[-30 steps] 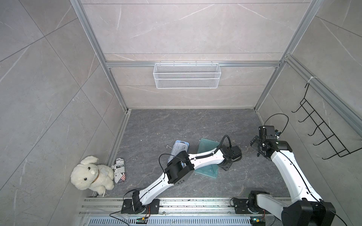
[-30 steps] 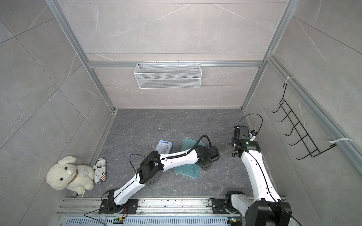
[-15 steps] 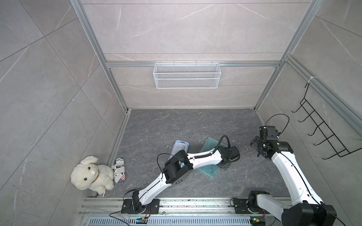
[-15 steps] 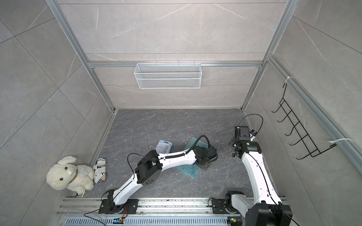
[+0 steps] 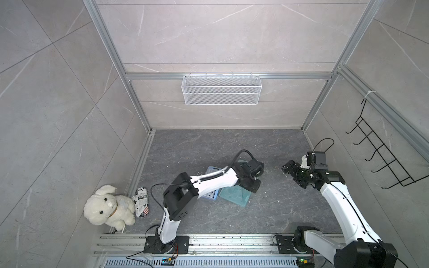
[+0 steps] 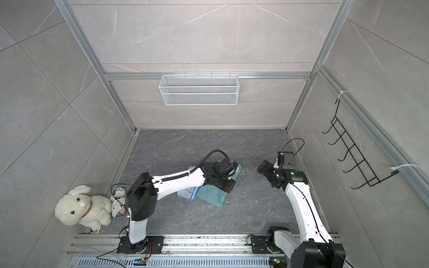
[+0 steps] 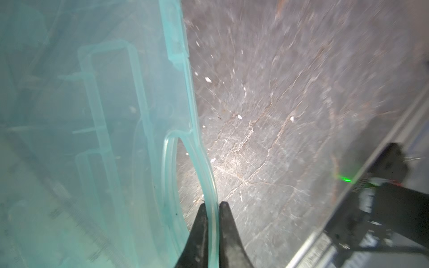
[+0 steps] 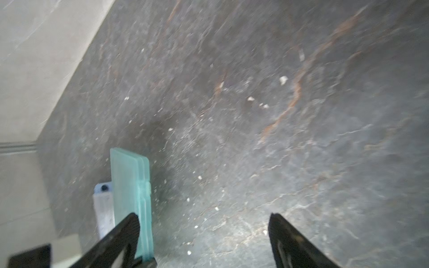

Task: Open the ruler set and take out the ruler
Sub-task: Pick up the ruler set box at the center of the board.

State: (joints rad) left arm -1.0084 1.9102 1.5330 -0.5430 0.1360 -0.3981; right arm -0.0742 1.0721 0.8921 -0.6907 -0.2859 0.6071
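The ruler set is a flat translucent teal case held up off the dark floor near the middle in both top views. My left gripper is shut on the thin teal loop handle at the case's edge. From above, the left gripper sits over the case's right side. My right gripper is open with nothing between its fingers, and the case's end shows beside one finger. It hovers to the right of the case. No ruler can be made out through the cloudy lid.
A light blue box lies against the case's left side under my left arm. A white plush dog and a printed pouch sit by the left wall. On the walls hang a wire basket and a hook rack.
My left jaws have gone from partly open to shut on the case's handle. The left wrist has risen and moved left, lifting the case with it. The right arm has turned its gripper and moved it to the left.
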